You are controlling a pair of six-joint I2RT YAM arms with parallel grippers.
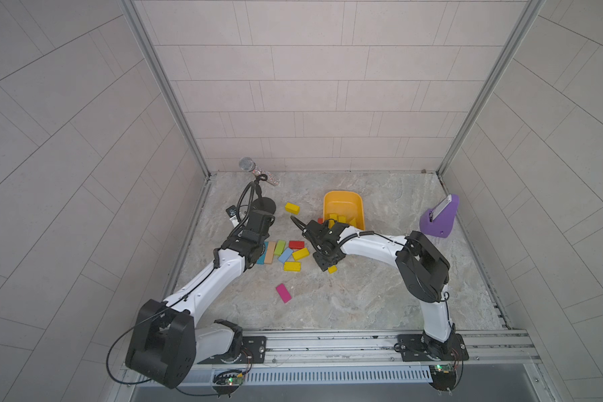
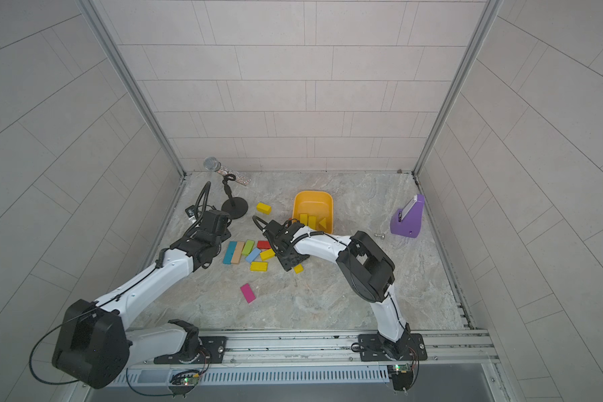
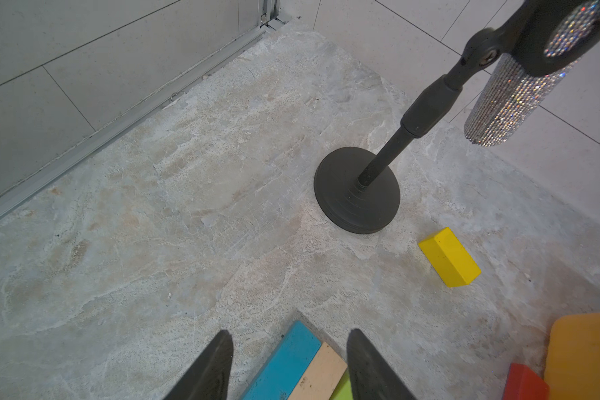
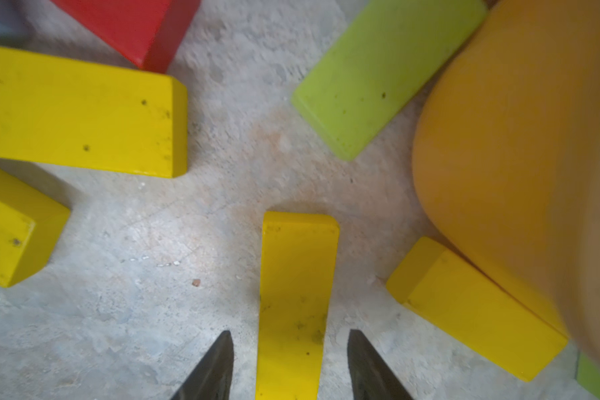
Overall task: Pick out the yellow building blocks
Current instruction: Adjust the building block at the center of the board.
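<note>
Yellow building blocks lie on the stone floor: one (image 1: 292, 208) near the microphone stand, also in the left wrist view (image 3: 449, 258), and two bars (image 1: 300, 253) (image 1: 291, 266) in the coloured cluster. Several more lie inside the orange-yellow tub (image 1: 342, 200). My right gripper (image 4: 290, 332) is open and straddles a yellow bar (image 4: 297, 277), with a gap on each side. The end of that bar (image 1: 332, 269) peeks out under the gripper in both top views. My left gripper (image 3: 290, 330) is open above the ends of a blue bar (image 3: 284, 360) and a tan bar (image 3: 321, 375), holding nothing.
Red (image 1: 296, 244), lime (image 1: 279, 247), light blue (image 1: 285, 255) and pink (image 1: 283, 293) blocks lie nearby. Another lime bar (image 4: 381, 72) and a yellow block (image 4: 475, 311) lie against the tub. A microphone stand (image 1: 263, 205) is at back left and a purple holder (image 1: 437, 217) at right.
</note>
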